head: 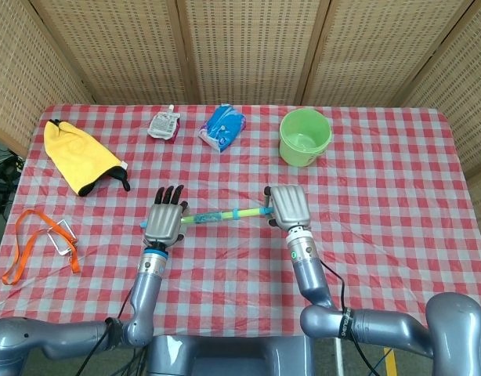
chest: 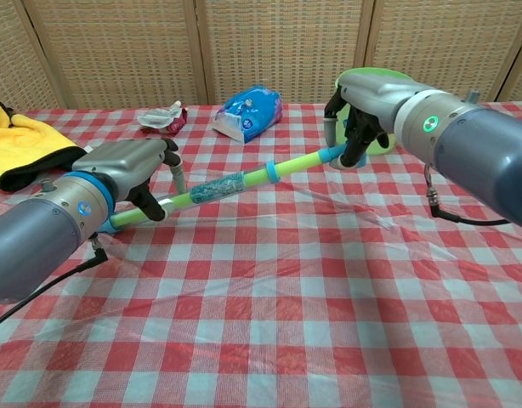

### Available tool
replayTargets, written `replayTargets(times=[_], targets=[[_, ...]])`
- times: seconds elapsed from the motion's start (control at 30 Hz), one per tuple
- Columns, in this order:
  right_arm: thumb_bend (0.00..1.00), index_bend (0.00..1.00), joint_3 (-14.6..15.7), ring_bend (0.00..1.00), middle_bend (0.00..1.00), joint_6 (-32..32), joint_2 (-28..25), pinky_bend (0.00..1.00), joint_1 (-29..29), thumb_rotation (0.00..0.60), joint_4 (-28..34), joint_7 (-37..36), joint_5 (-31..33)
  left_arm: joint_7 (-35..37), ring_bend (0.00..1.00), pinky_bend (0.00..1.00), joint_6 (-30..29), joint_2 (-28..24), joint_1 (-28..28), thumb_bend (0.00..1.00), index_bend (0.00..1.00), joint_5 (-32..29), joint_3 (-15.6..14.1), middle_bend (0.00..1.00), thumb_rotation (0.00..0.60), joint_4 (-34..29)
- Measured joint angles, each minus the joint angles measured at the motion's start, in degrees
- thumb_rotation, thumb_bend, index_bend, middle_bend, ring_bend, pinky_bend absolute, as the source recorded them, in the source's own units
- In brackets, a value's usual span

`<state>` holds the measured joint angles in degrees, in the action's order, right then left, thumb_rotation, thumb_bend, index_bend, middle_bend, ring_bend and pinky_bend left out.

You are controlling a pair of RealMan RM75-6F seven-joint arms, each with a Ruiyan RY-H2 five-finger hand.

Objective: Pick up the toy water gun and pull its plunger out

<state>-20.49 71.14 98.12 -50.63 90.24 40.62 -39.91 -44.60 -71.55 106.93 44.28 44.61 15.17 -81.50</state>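
The toy water gun (head: 225, 215) is a long green tube with blue ends and a blue ring, slanting across the checked table. My right hand (head: 287, 205) grips its raised right blue end, seen in the chest view too (chest: 363, 106). My left hand (head: 164, 221) lies over the tube near its lower left end. In the chest view the tube (chest: 244, 178) passes between that hand's (chest: 129, 174) thumb and palm, so it holds the tube. The fingers stretch forward in the head view. The blue left tip (chest: 108, 225) pokes out behind the hand.
A green bucket (head: 305, 137) stands at the back right, just beyond my right hand. A blue packet (head: 223, 125) and a white pouch (head: 164, 124) lie at the back. A yellow cloth (head: 80, 157) and an orange lanyard (head: 37, 243) lie at the left.
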Motion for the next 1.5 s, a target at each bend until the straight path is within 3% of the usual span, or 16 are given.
replayTargets(times=[0.63, 0.87, 1.23, 1.5], targets=[[0.54, 0.8, 0.03, 0.98, 1.0, 0.3, 0.22, 0.74, -0.02, 0.6, -0.08, 0.15, 0.28, 2.2, 0.0, 0.0, 0.91, -1.16, -1.32, 0.11, 0.4, 1.33, -0.57, 0.0, 0.6, -1.52], [0.54, 0.8, -0.02, 0.98, 1.0, 0.1, 0.32, 0.74, -0.03, 0.6, -0.47, -0.06, 0.34, 2.1, 0.0, 0.0, 0.81, -1.25, -1.4, 0.04, 0.39, 1.49, -0.37, 0.0, 0.6, -1.72], [0.54, 0.8, -0.01, 0.98, 1.0, 0.04, 0.39, 0.74, 0.0, 0.6, -0.63, -0.26, 0.22, 2.52, 0.0, 0.0, 0.12, -1.36, -1.7, 0.03, 0.31, 2.54, -0.32, 0.0, 0.6, -1.81], [0.54, 0.8, 0.04, 0.98, 1.0, 0.21, 0.49, 0.74, -0.02, 0.6, -0.39, -0.17, 0.04, 2.34, 0.0, 0.0, 0.33, -1.05, -1.68, 0.07, 0.37, 2.4, -0.21, 0.0, 0.6, -1.42]])
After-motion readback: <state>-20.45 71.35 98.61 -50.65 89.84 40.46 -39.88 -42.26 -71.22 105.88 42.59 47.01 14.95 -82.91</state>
